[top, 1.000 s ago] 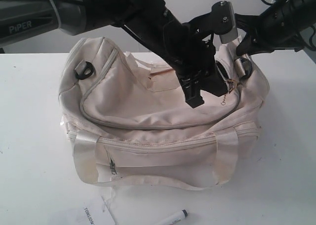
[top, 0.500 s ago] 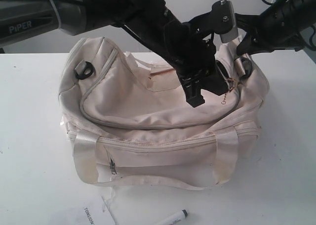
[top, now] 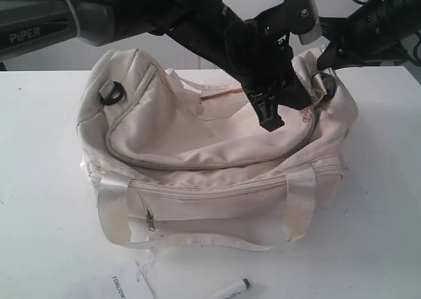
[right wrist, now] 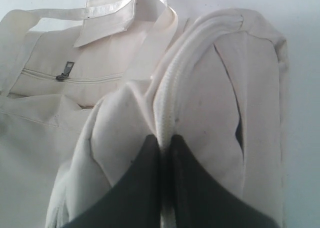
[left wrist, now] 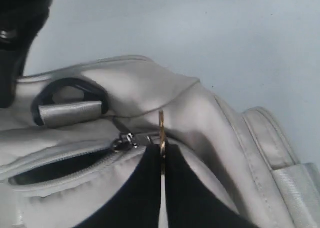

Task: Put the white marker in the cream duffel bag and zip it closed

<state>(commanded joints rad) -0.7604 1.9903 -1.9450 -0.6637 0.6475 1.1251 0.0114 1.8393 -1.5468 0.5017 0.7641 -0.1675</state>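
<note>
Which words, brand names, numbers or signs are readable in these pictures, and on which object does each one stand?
"PiPER": on the left arm, exterior view.
"TONLION": on the paper tag at the lower edge of the exterior view; the rest of the tag is cut off.
Any print on the white marker is too small to read.
Both wrist views show no text.

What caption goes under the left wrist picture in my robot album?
Left tool pinching the gold zipper pull on the cream duffel bag, zipper partly open beside a black ring.
</note>
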